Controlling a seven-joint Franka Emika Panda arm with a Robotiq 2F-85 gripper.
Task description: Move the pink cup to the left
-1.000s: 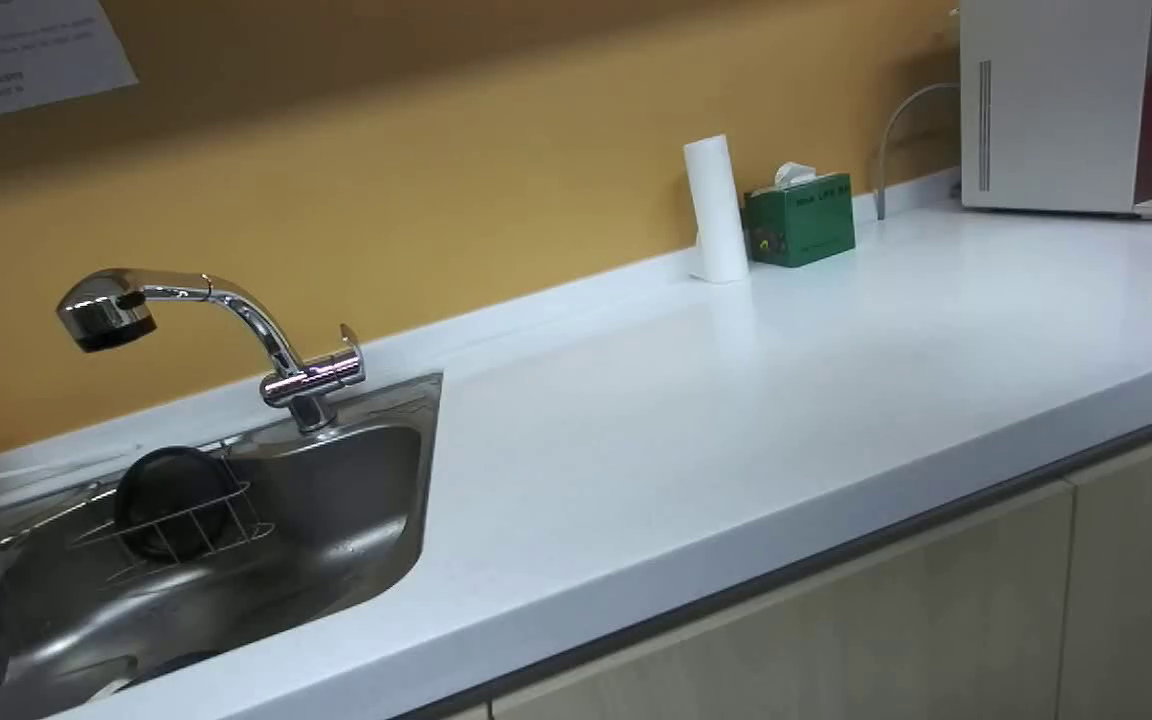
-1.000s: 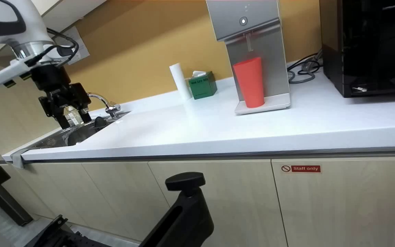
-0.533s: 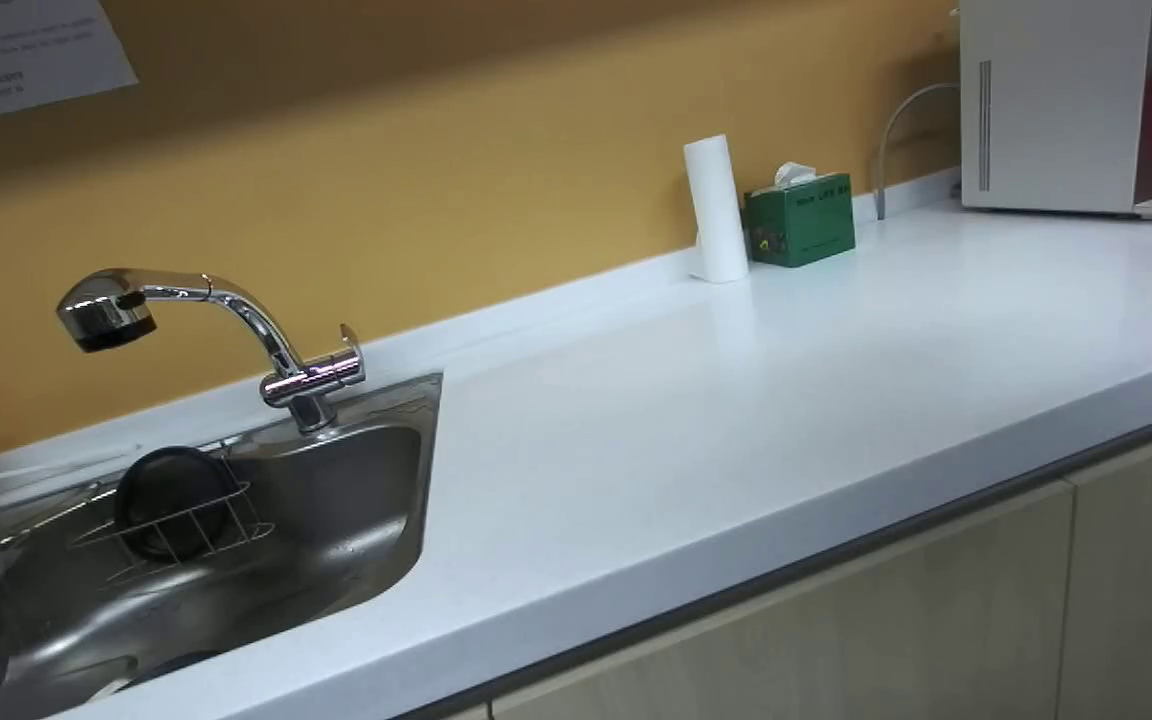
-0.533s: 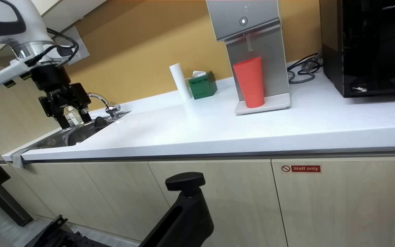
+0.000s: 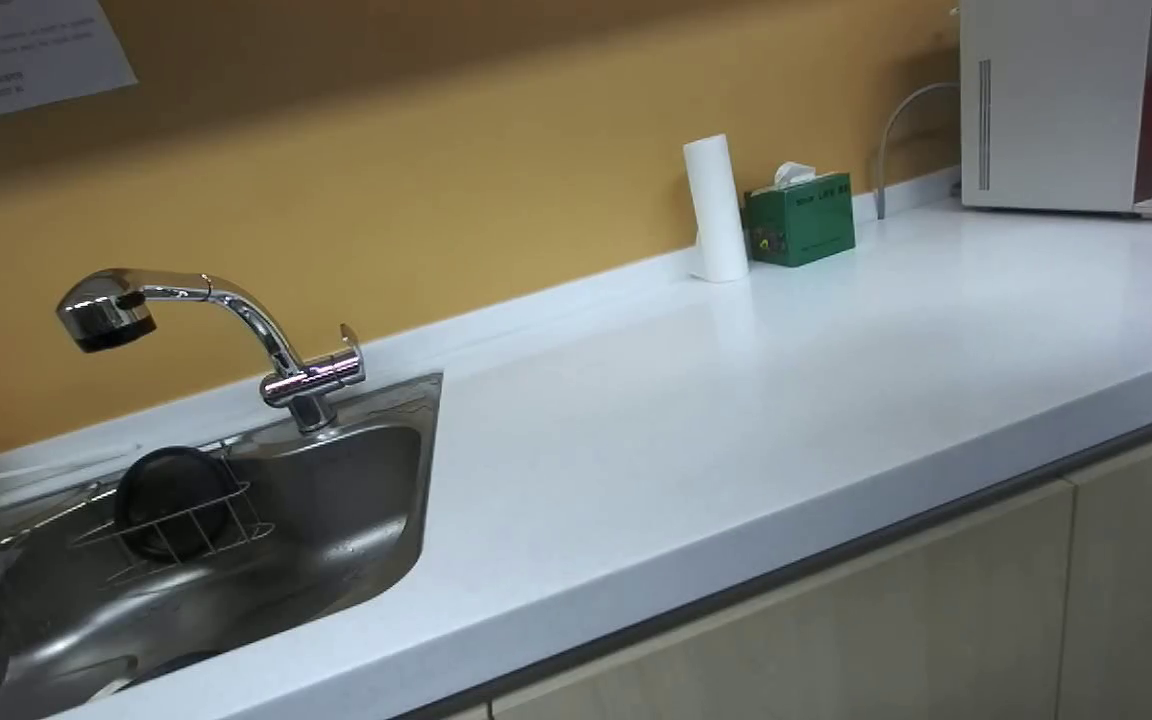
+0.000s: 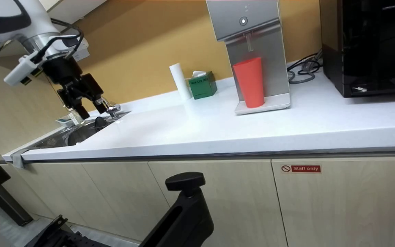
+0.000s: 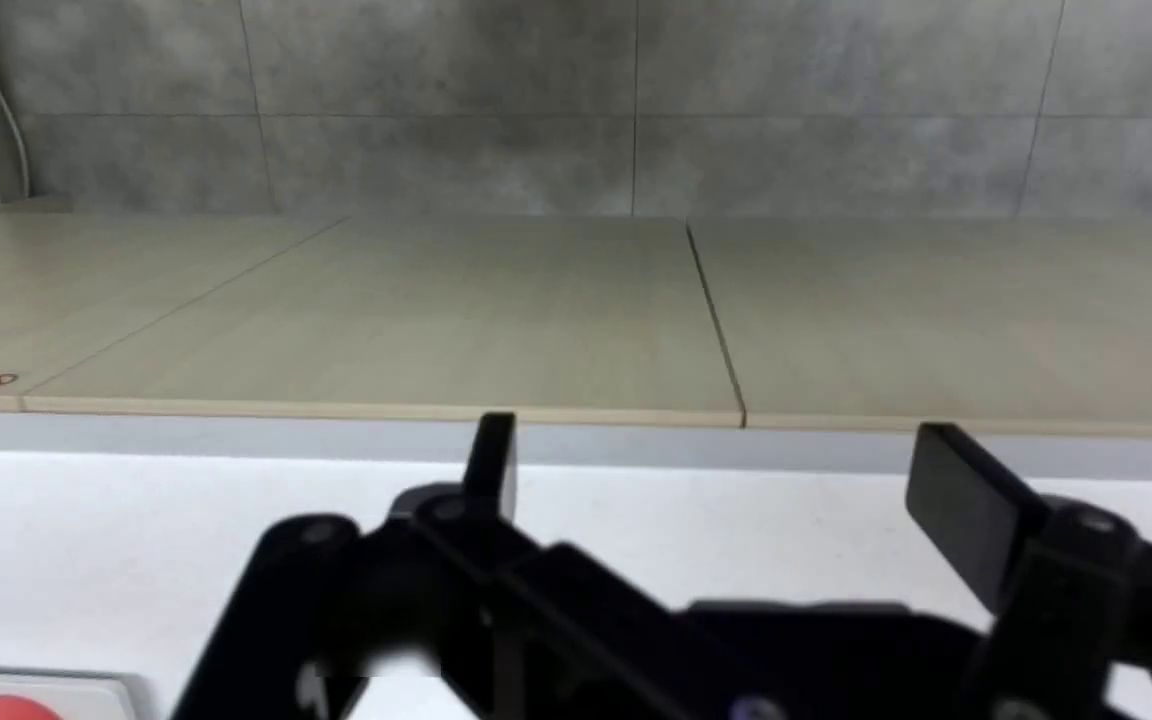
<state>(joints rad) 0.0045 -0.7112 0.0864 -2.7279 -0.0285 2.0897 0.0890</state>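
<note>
- The pink cup [image 6: 251, 83] stands upright on the pale tray [image 6: 278, 102] of a silver dispenser [image 6: 275, 65], below its spout [image 6: 248, 42], the cup's base nearer the tray's left end as seen in an exterior view
- A white robot arm [image 6: 39, 22] reaches in from the upper left, its jaws spread wide in midair, well apart from the cup
- Seen from the wrist, the white surface [image 7: 736, 540] and its front edge [image 7: 716, 447] show through the broad gap between the jaws
- Left of the tray, a long open stretch of surface runs to the metal sink [image 5: 366, 470]
- A green tissue box [image 6: 202, 86] and a white roll [image 6: 180, 81] stand side by side near the yellow wall [image 6: 132, 51], at the back of that stretch, its front part open
- Right of the dispenser the room narrows, with gray cables [image 6: 302, 81] coiled between it and a black appliance [image 6: 372, 51]
- A black stand [image 6: 197, 216] rises before pale cabinet doors [image 6: 338, 206], its top lower in view than the front edge
</note>
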